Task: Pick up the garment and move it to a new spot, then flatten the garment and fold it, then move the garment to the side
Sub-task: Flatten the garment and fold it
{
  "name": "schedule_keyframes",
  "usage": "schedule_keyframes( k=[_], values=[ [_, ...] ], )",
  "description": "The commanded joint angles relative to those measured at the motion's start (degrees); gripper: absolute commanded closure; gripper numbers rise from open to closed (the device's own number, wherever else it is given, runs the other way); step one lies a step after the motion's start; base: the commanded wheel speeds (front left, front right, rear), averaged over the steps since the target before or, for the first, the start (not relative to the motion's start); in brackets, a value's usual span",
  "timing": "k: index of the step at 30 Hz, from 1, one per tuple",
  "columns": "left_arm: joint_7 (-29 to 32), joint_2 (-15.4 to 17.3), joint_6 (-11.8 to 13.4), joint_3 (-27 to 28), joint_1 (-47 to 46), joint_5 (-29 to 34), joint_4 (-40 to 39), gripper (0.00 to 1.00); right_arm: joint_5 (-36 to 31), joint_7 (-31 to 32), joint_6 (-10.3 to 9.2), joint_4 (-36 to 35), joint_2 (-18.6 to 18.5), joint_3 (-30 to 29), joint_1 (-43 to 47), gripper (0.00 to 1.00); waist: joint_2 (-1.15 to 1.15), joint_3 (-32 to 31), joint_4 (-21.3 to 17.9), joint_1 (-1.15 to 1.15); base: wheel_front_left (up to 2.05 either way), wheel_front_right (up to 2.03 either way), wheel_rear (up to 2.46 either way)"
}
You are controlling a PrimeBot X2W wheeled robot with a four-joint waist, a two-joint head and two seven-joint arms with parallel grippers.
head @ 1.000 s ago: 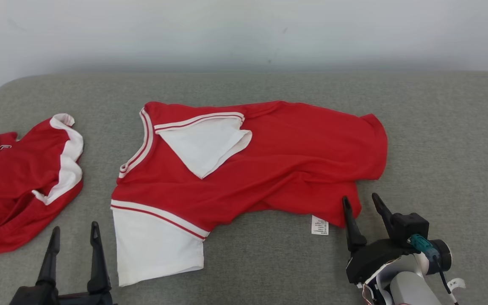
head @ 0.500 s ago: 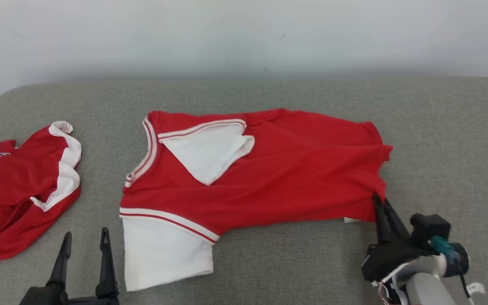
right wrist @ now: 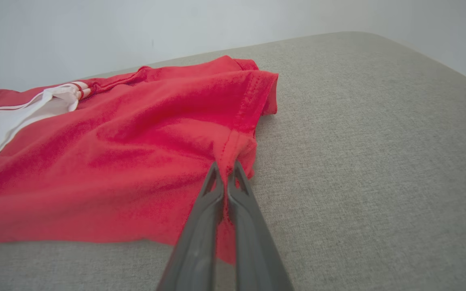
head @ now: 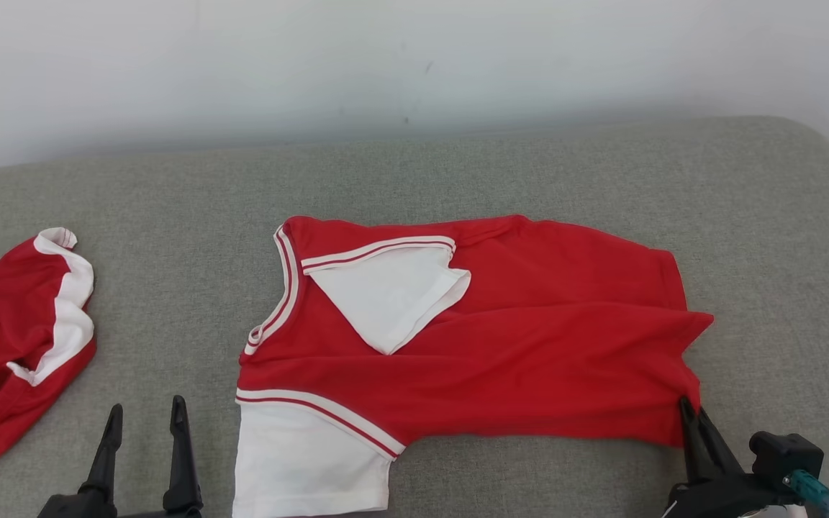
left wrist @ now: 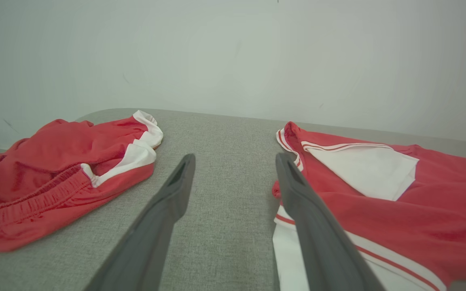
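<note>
Lying creased on the grey surface [head: 458, 180], centre: red garment [head: 529, 345], white striped-trim sleeves, one folded onto the chest. Right tool [head: 691, 411] clamps its near hem corner. Left tool [head: 147, 404] fingers spread, holding nothing.

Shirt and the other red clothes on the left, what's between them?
In the head view, bare grey cushion, with the open left tool standing at its near end.

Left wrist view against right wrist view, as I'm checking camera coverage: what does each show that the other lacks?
Left wrist view: the open left tool above the grey fabric surface, and a crumpled red garment with white trim. Right wrist view: the right tool shut on the hem of the red short-sleeved shirt with white sleeves. Both: that shirt, its folded-over white sleeve, the surface and the pale wall.
</note>
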Motion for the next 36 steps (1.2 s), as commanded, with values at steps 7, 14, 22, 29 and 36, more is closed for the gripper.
schedule_keyframes(
  k=[7,14,22,29,36],
  values=[
    [-0.2,-0.1,-0.1,-0.4,-0.4,-0.1,0.4,0.00,-1.0,-1.3,-0.13,0.3,-0.6,-1.1,-1.0,0.00,0.00,-0.1,0.3,0.00,0.00,0.00,0.00],
    [-0.2,-0.1,-0.2,0.3,0.6,0.2,-0.1,0.00,-2.0,-2.5,-0.13,0.7,0.1,-1.1,-0.4,0.00,0.00,-0.7,0.4,0.00,0.00,0.00,0.00],
    [-0.2,-0.1,0.0,0.1,0.4,0.6,-0.4,0.00,-2.2,-1.4,-0.13,4.4,-3.4,-0.5,-6.0,0.00,0.00,-0.4,0.4,0.00,0.00,0.00,0.00],
    [-0.2,-0.1,0.0,-0.7,-0.7,0.5,-0.3,0.00,-2.3,-0.2,-0.13,9.0,-5.7,-0.6,-11.1,0.00,0.00,0.3,1.3,0.00,0.00,0.00,0.00],
    [-0.2,-0.1,0.0,-1.0,-1.0,0.6,-0.3,0.00,-1.7,0.3,-0.13,16.4,-6.8,-0.7,-14.7,0.00,0.00,1.7,2.5,0.00,0.00,0.00,0.00]
  ],
)
